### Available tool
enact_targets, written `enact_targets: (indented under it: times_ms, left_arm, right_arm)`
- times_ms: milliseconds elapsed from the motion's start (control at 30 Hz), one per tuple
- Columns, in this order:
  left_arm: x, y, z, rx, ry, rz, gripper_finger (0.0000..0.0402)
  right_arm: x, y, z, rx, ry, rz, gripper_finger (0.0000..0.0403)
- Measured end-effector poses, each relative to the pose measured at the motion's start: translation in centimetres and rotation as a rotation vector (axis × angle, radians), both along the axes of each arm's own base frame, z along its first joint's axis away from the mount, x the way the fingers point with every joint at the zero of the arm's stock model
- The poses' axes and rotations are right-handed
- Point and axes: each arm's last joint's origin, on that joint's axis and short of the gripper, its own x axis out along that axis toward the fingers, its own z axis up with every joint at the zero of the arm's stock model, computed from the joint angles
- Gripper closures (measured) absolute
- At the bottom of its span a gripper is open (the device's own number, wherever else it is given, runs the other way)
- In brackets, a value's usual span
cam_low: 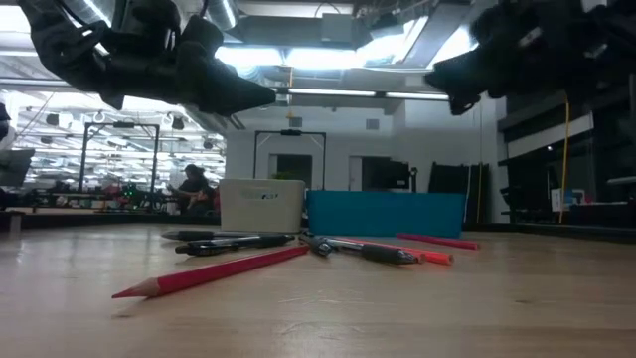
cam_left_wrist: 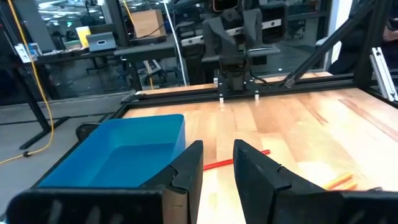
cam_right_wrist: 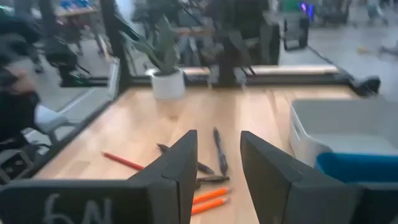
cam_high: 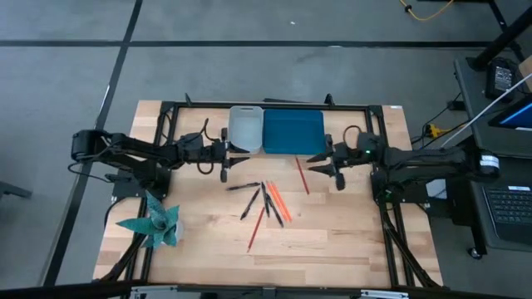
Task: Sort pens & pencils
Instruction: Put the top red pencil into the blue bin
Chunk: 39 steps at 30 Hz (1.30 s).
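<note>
We saw a light wooden table (cam_high: pixel 349 241) with two rectangular bins side by side at its far edge: a pale grey plastic bin (cam_high: pixel 245 129) on the left, touching a deep blue plastic bin (cam_high: pixel 293 132) on the right. Both looked bare inside.

The thin dark stick-shaped pens (cam_high: pixel 266 199) and the slim red-to-orange pencils (cam_high: pixel 278 206) lay loose on the wood in front of the bins, mostly in one overlapping cluster near the middle. We counted about four pens, though where they crossed the pencils we could not be sure. We counted about four pencils: two crossing the cluster, one red pencil (cam_high: pixel 302 174) apart just below the blue bin, and one red pencil (cam_high: pixel 255 230) nearest the front.

The left gripper (cam_high: pixel 224 170) hovered above the table just in front of the grey bin, fingers spread with a narrow gap and nothing between them. The right gripper (cam_high: pixel 322 166) hung in front of the blue bin's right corner, fingers likewise parted and bare.

A teal spiky folded-looking object (cam_high: pixel 155 223) sat at the table's left front
</note>
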Motion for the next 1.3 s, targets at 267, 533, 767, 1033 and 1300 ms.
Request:
enact_targets:
  times_ms: [267,533,767,1033,1300]
  left_arm:
    - [0.0,0.0,-0.2,0.021,0.021,-0.001,0.0319]
    - [0.0,0.0,-0.3,0.021,0.028,-0.001,0.0319]
    - [-0.1,0.0,-1.0,0.002,0.1,-0.002,0.0319]
    - [-0.2,0.0,-1.1,0.027,0.112,-0.005,0.0319]
    - [-0.2,0.0,-1.1,0.051,0.116,-0.008,0.0319]
  right_arm:
    - [4.4,0.4,1.3,0.04,0.277,-0.214,0.0279]
    - [7.7,0.8,4.5,0.178,0.518,-0.452,0.0279]
    - [8.1,0.4,5.7,0.316,0.697,-0.686,0.0279]
    - [8.7,0.6,4.1,0.433,0.863,-0.729,0.0279]
    - [9.4,0.8,1.8,0.505,1.009,-0.707,0.0278]
